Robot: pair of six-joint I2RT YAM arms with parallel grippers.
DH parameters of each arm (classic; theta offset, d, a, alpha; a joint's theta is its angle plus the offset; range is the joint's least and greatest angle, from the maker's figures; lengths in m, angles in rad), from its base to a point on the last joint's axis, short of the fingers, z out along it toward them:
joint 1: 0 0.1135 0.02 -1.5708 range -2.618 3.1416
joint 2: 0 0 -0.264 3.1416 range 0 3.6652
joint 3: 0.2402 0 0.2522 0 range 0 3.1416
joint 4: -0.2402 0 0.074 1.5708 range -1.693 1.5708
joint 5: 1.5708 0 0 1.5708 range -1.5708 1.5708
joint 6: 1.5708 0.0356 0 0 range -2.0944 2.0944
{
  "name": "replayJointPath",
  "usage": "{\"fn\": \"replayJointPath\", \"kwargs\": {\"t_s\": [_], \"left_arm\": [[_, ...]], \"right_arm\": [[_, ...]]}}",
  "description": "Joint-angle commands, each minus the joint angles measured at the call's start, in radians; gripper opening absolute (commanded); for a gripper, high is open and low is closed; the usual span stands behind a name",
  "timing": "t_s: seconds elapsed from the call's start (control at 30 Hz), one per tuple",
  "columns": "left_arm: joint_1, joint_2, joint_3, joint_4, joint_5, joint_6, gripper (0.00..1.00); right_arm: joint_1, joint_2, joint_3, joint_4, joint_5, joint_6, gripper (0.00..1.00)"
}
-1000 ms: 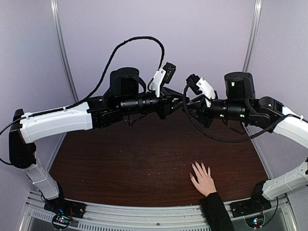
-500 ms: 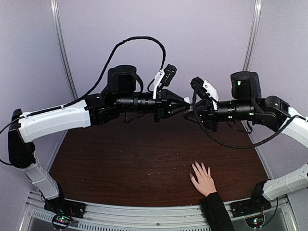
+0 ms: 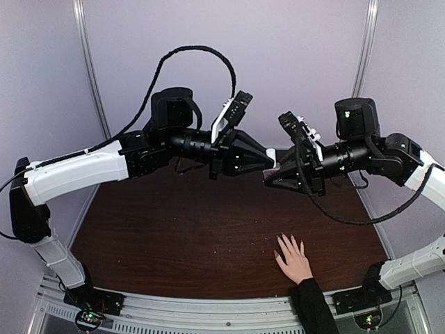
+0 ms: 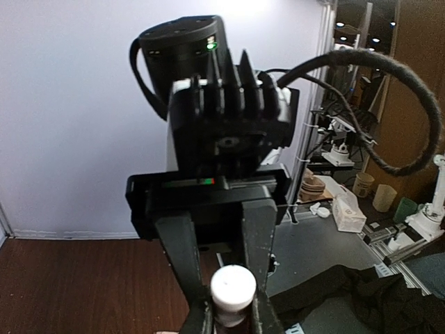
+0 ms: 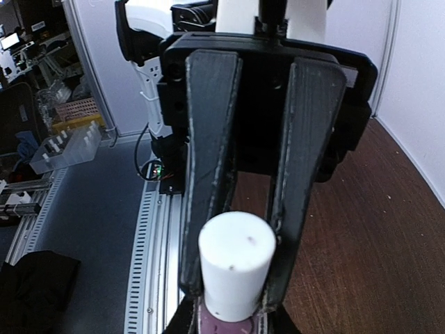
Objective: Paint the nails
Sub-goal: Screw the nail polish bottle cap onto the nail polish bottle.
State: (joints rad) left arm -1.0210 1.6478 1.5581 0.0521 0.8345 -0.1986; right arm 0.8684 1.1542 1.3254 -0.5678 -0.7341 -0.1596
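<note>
A small bottle with a white cap (image 4: 233, 287) hangs in mid-air where my two grippers meet, high above the table. My left gripper (image 3: 269, 164) is shut on the cap end. My right gripper (image 3: 268, 178) comes from the other side, slightly lower, and is shut on the purple bottle body (image 5: 221, 325) below the cap (image 5: 236, 261). In the top view the fingers mostly hide the bottle. A light-skinned hand (image 3: 295, 259) with spread fingers and a black sleeve (image 3: 313, 306) lies flat on the brown table (image 3: 174, 236), well below the grippers. Its nails are too small to make out.
Pale walls close in the back and sides. A metal rail (image 3: 208, 309) with the arm bases runs along the near edge. A black cable (image 3: 188, 56) loops above the left arm.
Both grippers have turned and stayed joined at the bottle. The meeting point has moved toward the near edge. The hand has not moved.
</note>
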Motion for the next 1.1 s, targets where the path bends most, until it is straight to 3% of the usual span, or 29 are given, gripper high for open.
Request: {"fn": "replayJointPath", "kwargs": {"t_s": [0.0,0.3,0.47,0.73,0.87,1.07], "left_arm": [[-0.028,0.054,0.029,0.062,0.108,-0.022,0.0],[-0.026,0.049,0.017,0.084,0.141,-0.035,0.0],[0.004,-0.034,-0.042,0.066,0.034,-0.023,0.22],[0.036,-0.176,-0.051,-0.236,-0.241,0.138,0.48],[0.036,-0.199,-0.047,-0.308,-0.323,0.168,0.56],[0.036,-0.17,-0.002,-0.38,-0.302,0.186,0.6]], "right_arm": [[0.044,0.037,0.05,0.132,-0.253,-0.068,0.0],[0.043,0.043,0.071,0.124,-0.283,-0.056,0.0],[0.033,0.022,0.061,0.073,-0.146,-0.075,0.0],[0.027,0.0,0.029,-0.009,0.096,-0.104,0.0],[0.027,0.017,0.011,-0.007,0.158,-0.092,0.0],[0.027,0.042,0.006,-0.001,0.185,-0.073,0.0]]}}
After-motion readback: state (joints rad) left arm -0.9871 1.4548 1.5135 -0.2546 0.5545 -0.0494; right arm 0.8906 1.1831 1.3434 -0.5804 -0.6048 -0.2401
